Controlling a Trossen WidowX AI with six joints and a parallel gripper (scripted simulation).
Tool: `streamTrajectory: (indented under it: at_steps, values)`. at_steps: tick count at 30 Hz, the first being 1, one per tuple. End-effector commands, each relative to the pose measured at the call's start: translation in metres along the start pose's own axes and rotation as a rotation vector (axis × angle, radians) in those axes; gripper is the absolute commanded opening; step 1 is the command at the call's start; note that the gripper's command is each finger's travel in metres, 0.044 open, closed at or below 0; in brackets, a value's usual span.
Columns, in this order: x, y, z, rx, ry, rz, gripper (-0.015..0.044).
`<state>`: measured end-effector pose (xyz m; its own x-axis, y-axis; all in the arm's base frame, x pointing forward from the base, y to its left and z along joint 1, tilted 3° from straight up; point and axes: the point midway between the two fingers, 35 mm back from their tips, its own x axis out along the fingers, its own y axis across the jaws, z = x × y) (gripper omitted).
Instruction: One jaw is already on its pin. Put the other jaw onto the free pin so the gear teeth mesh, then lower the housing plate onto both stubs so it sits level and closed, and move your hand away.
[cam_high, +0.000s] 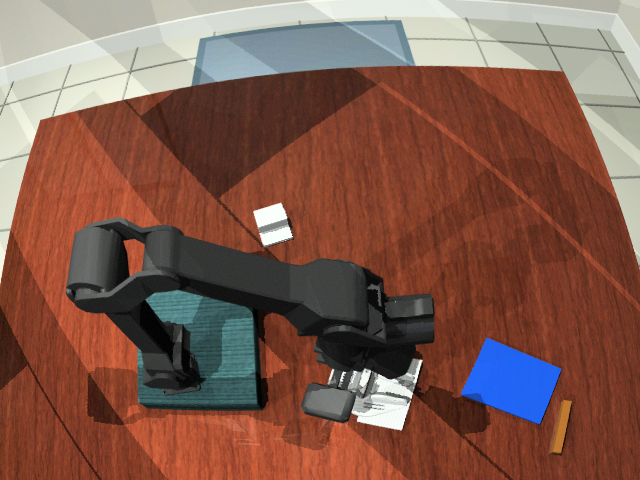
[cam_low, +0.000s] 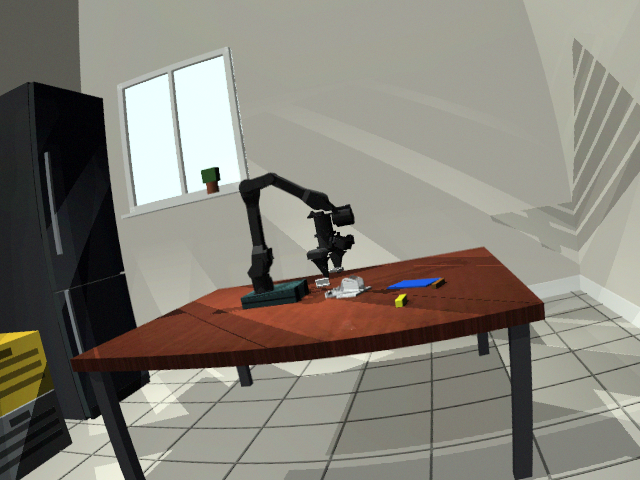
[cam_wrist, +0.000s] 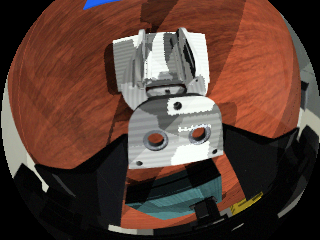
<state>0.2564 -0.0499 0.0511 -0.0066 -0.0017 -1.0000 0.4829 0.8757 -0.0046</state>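
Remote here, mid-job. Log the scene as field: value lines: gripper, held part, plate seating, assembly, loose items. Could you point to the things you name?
gripper: closed on the plate, above the table
held part: housing plate (cam_wrist: 175, 122), two large holes
plate seating: not lowered; raised
assembly: white, on the table (cam_high: 320, 170) (cam_low: 310, 330) (cam_wrist: 60, 90)
loose items: blue panel (cam_high: 510, 381) (cam_low: 415, 283), orange bar (cam_high: 560, 427) (cam_low: 438, 283), yellow block (cam_low: 401, 300)

Looks like a home kitchen: a tall black fridge (cam_low: 77, 206) with long handles stands beside a window (cam_low: 180, 129) with a potted plant (cam_low: 210, 179) on its sill, above a pale tiled floor (cam_high: 449, 51) (cam_low: 392, 403).
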Motion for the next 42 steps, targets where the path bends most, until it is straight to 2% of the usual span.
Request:
streamTrajectory:
  at_steps: [1,23,42]
  values:
    - [0.01,-0.001,-0.002,0.004,0.014,-0.005,0.0351]
    - [0.045,-0.001,-0.005,0.005,0.014,-0.005,0.0351]
    - [0.046,-0.002,-0.005,0.005,0.014,-0.005,0.0351]
